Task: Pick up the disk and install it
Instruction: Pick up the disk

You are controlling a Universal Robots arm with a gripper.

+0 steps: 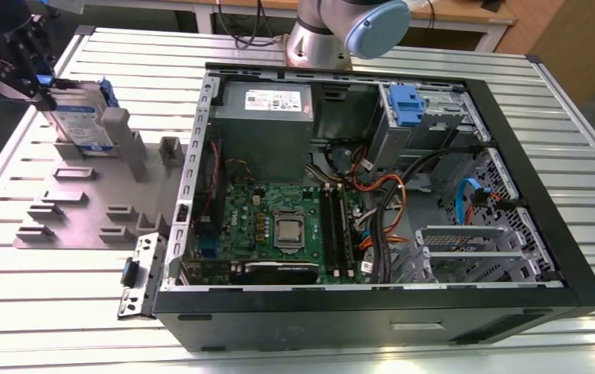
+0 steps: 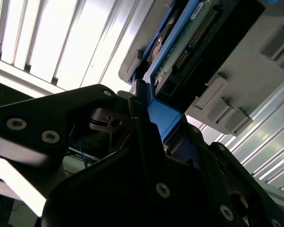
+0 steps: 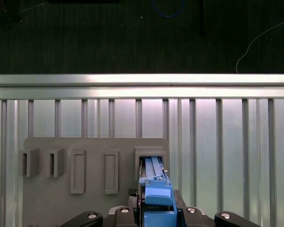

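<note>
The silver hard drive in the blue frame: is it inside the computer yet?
Out: the blue-framed silver hard drive stands on edge in the grey slotted rack, beside the open black computer case.

disk [image 1: 75, 123] lower end hidden in grey holder [image 1: 79, 220], arm [image 1: 318, 39] cut off at edge

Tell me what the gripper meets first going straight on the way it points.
The disk: in the first wrist view it stands in the grey holder, directly ahead of the gripper. They may be touching; depth is unclear.

Holder posts [image 1: 116, 131] hem the disk [image 1: 76, 118]; cables [image 1: 378, 187] crowd the open case [image 1: 359, 321].
</note>
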